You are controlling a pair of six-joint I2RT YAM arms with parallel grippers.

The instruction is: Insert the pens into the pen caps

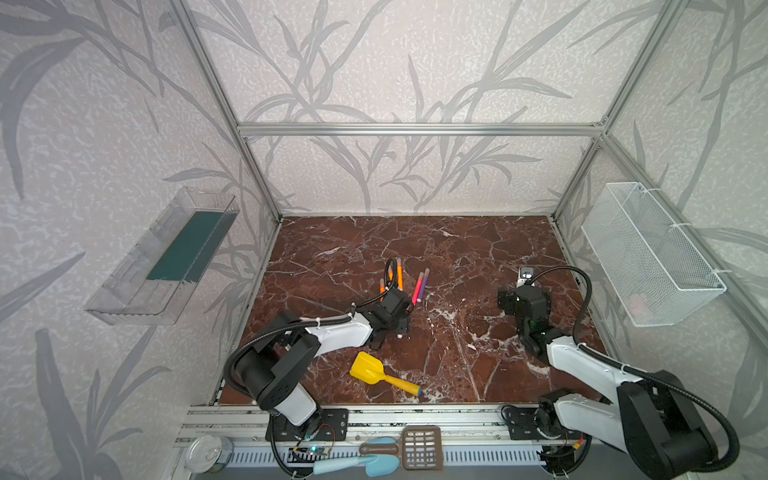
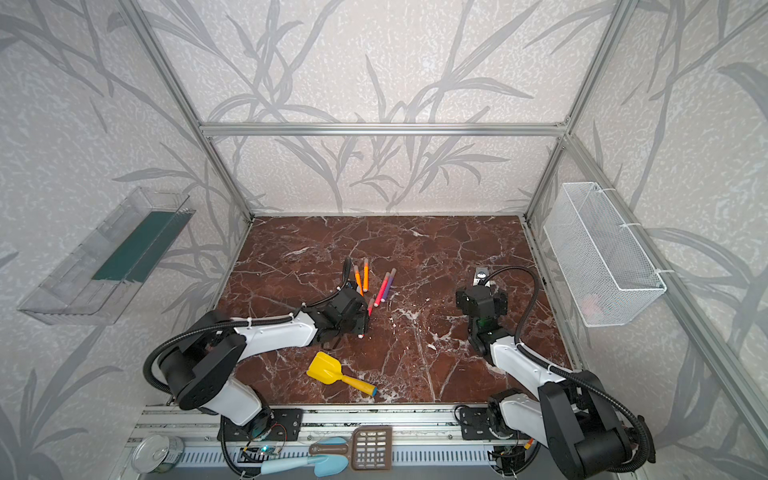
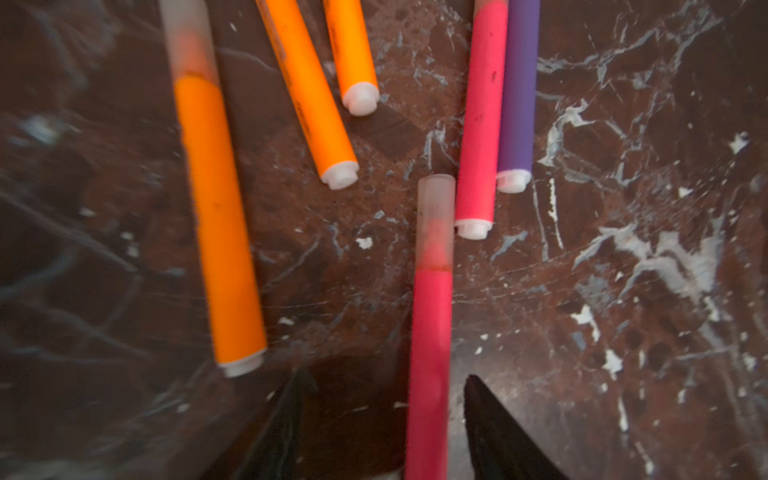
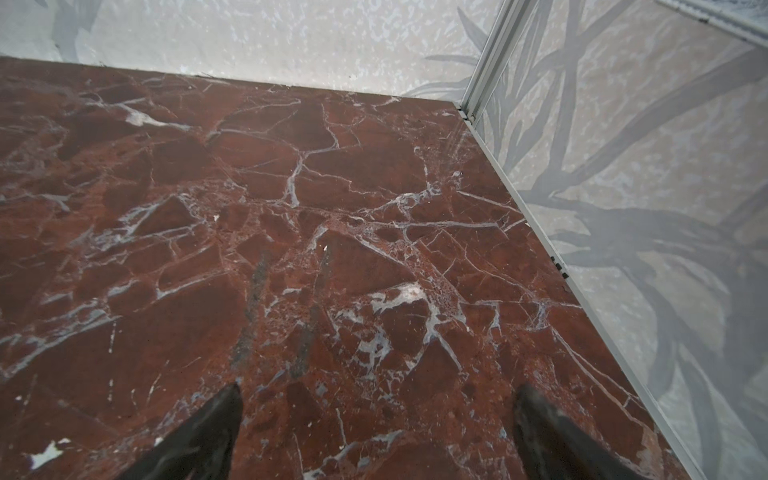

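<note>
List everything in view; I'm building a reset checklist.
orange pens: three, orange, left of the mid-table cluster
pink-red pens: two, pink-red, right of the orange ones
purple pen: one, purple, alongside a pink-red pen
pen caps: two clearly seen, pale translucent, on one orange and one pink-red pen
toy shovel: one, yellow, blue-ended handle, table front
tray: one, clear, left wall
basket: one, white wire, right wall
can: one, silver, front rail
spatulas: two, brown and pale blue, front rail
table: one, dark red marble
left gripper: one, black, open astride a pink-red pen
right gripper: one, black, open above bare table
</note>
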